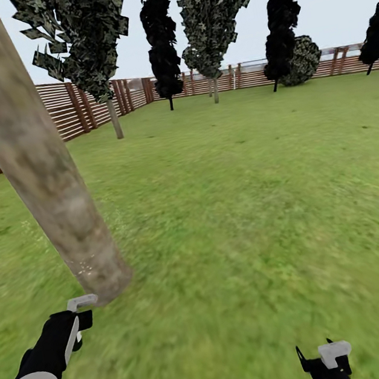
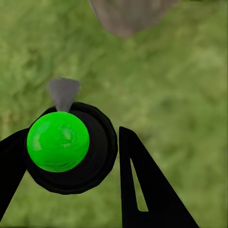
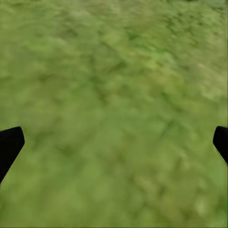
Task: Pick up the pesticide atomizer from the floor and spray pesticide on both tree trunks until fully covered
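Two arms reach out below us over the grass (image 1: 249, 217). Our left gripper (image 1: 81, 320) sits low at our left, right beside the base of the thick, mottled beige tree trunk (image 1: 32, 159), which leans across that side of the head view and meets the lawn close to the gripper. In the left wrist view the gripper (image 2: 71, 161) is clenched around the atomizer (image 2: 66, 147): a round black body with a bright green dome on it, a black finger (image 2: 142, 185) against one side and another at the opposite edge. A small grey cone stands out from the atomizer's far rim, pointing towards the foot of the trunk (image 2: 126, 16), which shows past it with grass between them.

Our right gripper (image 1: 330, 363) hangs low at our right, well apart from the trunk, over bare grass. In the right wrist view its two dark fingertips (image 3: 9, 145) sit at opposite edges with only lawn (image 3: 114, 114) between them, so it is released and holds nothing.

Farther off, a second tree (image 1: 115, 118) with a pale trunk and a dark leafy crown stands near the brown slatted fence (image 1: 73, 110), which runs along the left and across the back. Another pale-trunked tree (image 1: 215, 90) stands by the back fence, between narrow near-black conifers (image 1: 161, 41).
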`<state>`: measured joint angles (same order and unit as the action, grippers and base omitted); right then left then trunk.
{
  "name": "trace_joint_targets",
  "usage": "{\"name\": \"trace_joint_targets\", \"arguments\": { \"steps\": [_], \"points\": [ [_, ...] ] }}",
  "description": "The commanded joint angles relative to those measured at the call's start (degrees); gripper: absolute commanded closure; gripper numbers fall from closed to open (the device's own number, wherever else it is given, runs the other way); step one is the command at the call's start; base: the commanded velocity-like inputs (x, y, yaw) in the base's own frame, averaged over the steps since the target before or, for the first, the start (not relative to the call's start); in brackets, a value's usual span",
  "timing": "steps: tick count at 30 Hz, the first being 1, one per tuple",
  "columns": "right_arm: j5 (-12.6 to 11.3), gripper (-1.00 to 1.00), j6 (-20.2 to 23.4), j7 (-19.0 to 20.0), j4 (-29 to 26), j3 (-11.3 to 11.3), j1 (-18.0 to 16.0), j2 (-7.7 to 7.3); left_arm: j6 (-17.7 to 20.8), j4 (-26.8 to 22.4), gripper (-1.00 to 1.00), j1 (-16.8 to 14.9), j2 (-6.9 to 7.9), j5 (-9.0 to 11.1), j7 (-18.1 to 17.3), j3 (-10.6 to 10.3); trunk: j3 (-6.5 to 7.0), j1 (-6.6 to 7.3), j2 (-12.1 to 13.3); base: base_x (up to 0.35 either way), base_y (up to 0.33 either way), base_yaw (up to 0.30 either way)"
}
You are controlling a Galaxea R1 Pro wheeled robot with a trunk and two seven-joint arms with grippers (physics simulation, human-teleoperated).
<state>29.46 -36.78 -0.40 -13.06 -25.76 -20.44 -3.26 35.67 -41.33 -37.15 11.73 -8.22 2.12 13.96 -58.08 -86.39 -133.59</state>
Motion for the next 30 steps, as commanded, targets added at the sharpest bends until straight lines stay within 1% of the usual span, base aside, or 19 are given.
{"name": "trace_joint_targets", "arguments": {
  "steps": [1,6,10,12,13,14,15,16,18,20,22,24,27,30],
  "points": [
    [0.60,-1.00,-0.22,-0.04,0.05,-0.44,-0.04,0.01,0.27,-0.07,1.00,-0.04,-0.04,-0.57,-0.19,0.10,-0.05,-0.01,-0.02,0.210,-0.209,0.276],
    [0.60,-1.00,-0.22,-0.04,0.05,-0.48,-0.04,0.01,0.27,-0.75,1.00,-0.10,0.11,-0.50,-0.27,0.31,-0.05,-0.01,-0.02,0.074,-0.098,0.255],
    [0.60,-1.00,-0.22,-0.04,0.05,-0.52,-0.04,0.01,0.98,-0.96,1.00,-0.97,0.81,-0.55,-0.89,0.11,-0.05,-0.01,-0.02,0.002,-0.002,0.030],
    [0.60,-1.00,-0.22,-0.04,0.05,-0.52,-0.04,0.01,1.33,-1.04,1.00,-2.89,1.89,-0.69,-0.99,0.08,-0.05,-0.01,-0.02,0.000,0.000,0.002],
    [0.60,-1.00,-0.22,-0.04,0.05,-0.52,-0.04,0.01,1.39,-1.08,1.00,-3.24,3.37,-0.55,-1.09,0.09,-0.05,-0.01,-0.02,0.000,0.000,0.000],
    [0.60,-1.00,-0.22,-0.04,0.05,-0.52,-0.04,0.01,1.40,-1.10,1.00,-3.30,3.93,-0.47,-1.12,0.10,-0.05,-0.01,-0.02,0.000,0.000,0.000],
    [0.60,-1.00,-0.22,-0.04,0.05,-0.52,-0.04,0.01,1.41,-1.19,1.00,-3.38,4.19,-0.43,-1.14,0.07,-0.05,-0.01,-0.02,0.000,0.000,0.000],
    [0.60,-1.00,-0.22,-0.04,0.04,-0.52,-0.04,0.01,1.41,-1.85,1.00,-3.53,4.18,-0.36,-1.15,0.03,-0.05,-0.01,-0.02,0.000,0.000,0.000],
    [0.60,-1.00,-0.22,-0.04,0.02,-0.52,-0.04,0.01,1.92,-3.50,1.00,-4.92,3.97,-0.31,-1.17,-0.04,-0.05,-0.01,-0.02,0.000,0.000,0.000],
    [0.60,-1.00,-0.22,-0.04,0.02,-0.52,-0.04,0.01,4.18,-3.95,1.00,-6.61,4.33,-0.37,-1.50,-0.14,-0.05,-0.01,-0.02,0.000,0.000,0.000],
    [0.60,-1.00,-0.22,-0.04,0.05,-0.52,-0.04,0.01,5.38,-4.09,1.00,-7.67,5.04,-0.60,-2.48,-0.16,-0.05,-0.01,-0.02,0.000,0.000,0.000],
    [0.60,-1.00,-0.22,-0.04,0.05,-0.52,-0.04,0.01,5.48,-4.18,1.00,-7.42,5.61,-0.52,-2.70,-0.19,-0.05,-0.01,-0.02,0.000,0.000,0.011],
    [0.60,-1.00,-0.22,-0.04,0.05,-0.52,-0.04,0.01,5.56,-4.23,1.00,-7.50,5.54,-0.51,-2.76,-0.61,-0.05,-0.01,-0.02,0.000,0.000,0.188],
    [0.60,-1.00,-0.22,-0.04,0.05,-0.52,-0.04,0.01,5.72,-4.20,1.00,-8.44,5.70,-0.59,-3.21,-0.64,-0.05,-0.01,-0.02,0.000,0.000,0.258]
  ]
}}
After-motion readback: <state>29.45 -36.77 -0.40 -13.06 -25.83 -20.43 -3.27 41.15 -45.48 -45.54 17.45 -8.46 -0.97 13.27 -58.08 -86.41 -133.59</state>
